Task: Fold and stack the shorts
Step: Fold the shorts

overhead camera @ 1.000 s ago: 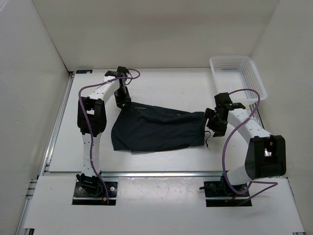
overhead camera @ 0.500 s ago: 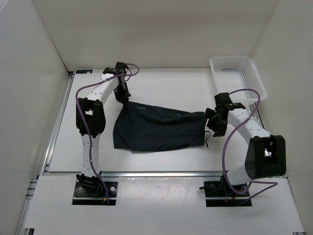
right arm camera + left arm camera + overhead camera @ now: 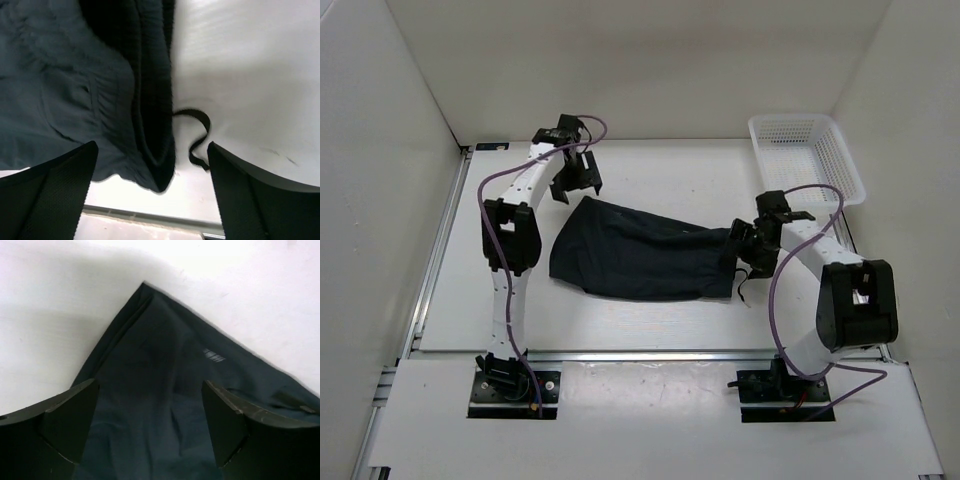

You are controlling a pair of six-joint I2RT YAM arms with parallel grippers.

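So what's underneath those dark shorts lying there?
Only the white table shows, all around the shorts, which lie spread out on it. Whatever sits directly beneath the dark fabric is covered and cannot be seen from any of the views.

the shorts (image 3: 640,262) lie mid-way across the table (image 3: 670,175), left gripper (image 3: 576,192) at their far-left corner, right gripper (image 3: 733,250) at their right edge, basket (image 3: 805,150) far right.
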